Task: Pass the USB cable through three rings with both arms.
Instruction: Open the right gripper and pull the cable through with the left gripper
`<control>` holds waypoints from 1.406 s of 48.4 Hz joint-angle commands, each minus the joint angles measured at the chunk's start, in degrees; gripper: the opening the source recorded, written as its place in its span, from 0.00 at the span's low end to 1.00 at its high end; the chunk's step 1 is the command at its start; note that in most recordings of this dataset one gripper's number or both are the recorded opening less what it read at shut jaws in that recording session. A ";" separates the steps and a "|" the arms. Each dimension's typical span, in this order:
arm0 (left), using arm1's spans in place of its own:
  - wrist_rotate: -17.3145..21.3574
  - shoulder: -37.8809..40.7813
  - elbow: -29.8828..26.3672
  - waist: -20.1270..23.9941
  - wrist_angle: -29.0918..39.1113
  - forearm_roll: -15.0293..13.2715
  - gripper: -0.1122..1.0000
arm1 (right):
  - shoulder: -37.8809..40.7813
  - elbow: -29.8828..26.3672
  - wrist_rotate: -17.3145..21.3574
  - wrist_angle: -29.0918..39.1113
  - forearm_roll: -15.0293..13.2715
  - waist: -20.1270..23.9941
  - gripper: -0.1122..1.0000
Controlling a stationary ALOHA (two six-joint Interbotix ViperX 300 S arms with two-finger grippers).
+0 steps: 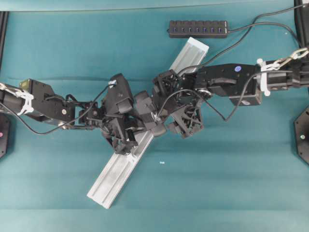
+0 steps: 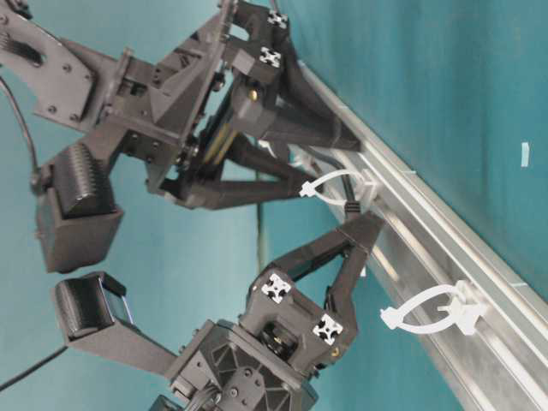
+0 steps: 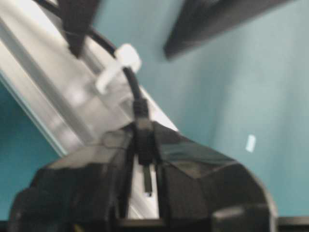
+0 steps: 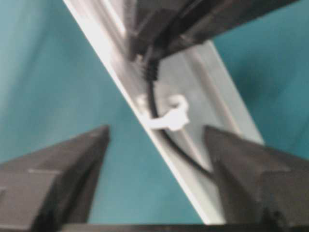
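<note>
Left hand (image 3: 144,159) grips USB cable (image 3: 136,96) plug; right hand (image 4: 157,145) open

The rail (image 1: 119,170) looked like brushed silver metal, the rings (image 2: 428,312) on it translucent white plastic; beneath it lay a matt teal table (image 1: 231,183).

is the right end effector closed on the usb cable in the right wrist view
No, the right end effector is spread wide open, its fingers apart on either side of the USB cable threaded through a ring.
</note>
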 commanded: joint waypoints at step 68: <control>-11.60 -20.21 5.27 -3.08 7.65 0.09 0.19 | -2.29 1.58 8.88 -15.21 -0.09 3.43 0.80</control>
